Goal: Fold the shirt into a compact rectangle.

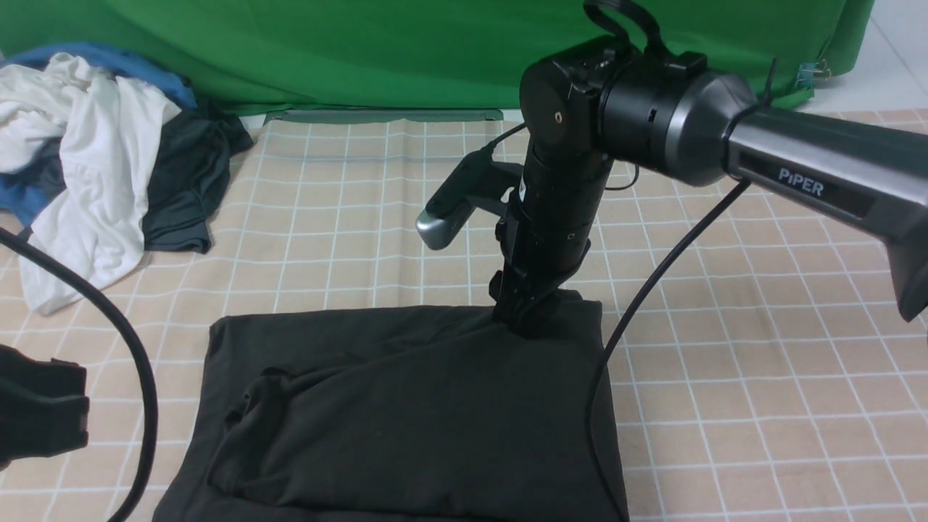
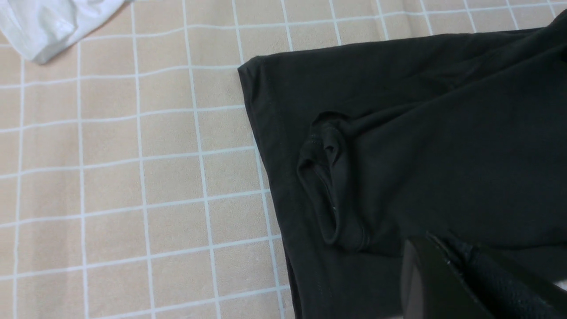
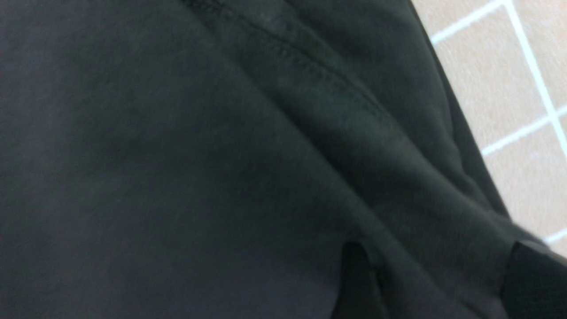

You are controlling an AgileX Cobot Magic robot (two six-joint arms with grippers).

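Pressing our right claw (image 1: 523, 319) onto the black shirt (image 1: 406, 406) at its far right corner, we are seeing dark fingers (image 3: 536, 270) parted on the fabric.

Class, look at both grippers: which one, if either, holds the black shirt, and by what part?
It cannot be told. The right gripper sits on the black shirt at its far right corner, grip unclear. The left gripper is shut, holding nothing.

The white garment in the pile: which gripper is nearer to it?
Left. The left gripper sits at the near left edge, on the white garment's side; the right gripper is on the shirt's far right corner.
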